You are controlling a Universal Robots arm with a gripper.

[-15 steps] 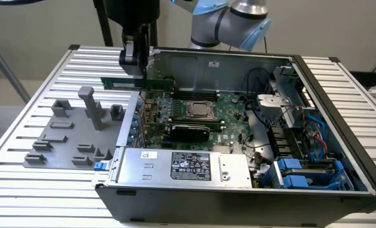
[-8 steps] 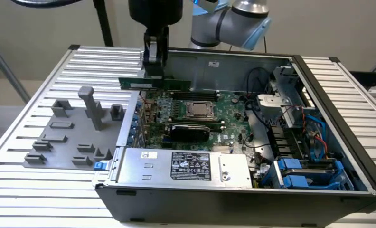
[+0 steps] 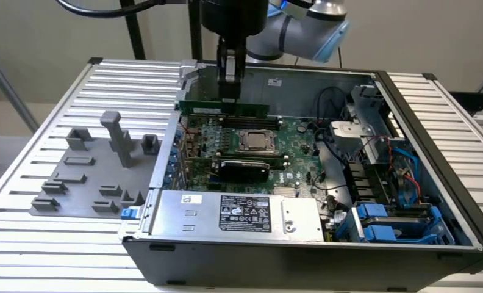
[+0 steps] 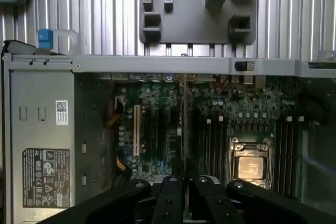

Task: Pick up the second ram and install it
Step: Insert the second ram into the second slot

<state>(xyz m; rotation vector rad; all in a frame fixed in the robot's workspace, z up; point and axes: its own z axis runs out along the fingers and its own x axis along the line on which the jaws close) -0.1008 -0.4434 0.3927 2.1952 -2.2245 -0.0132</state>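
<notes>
An open computer case (image 3: pixel 307 256) is set on the slatted desk (image 3: pixel 30 244). Within it are seen the green motherboard (image 3: pixel 294 137) with its square processor socket (image 3: pixel 258 141), a grey power supply (image 3: pixel 233 210) and blue drive bays (image 3: pixel 392 223). A grey fixture block (image 3: pixel 95 177) is laid beside the case at the exterior view's left. The second ram (image 3: pixel 250 110) is held level by the gripper (image 3: pixel 229 97) well above the motherboard, the jaws being closed on its upper edge; it does not yet touch a slot.
</notes>
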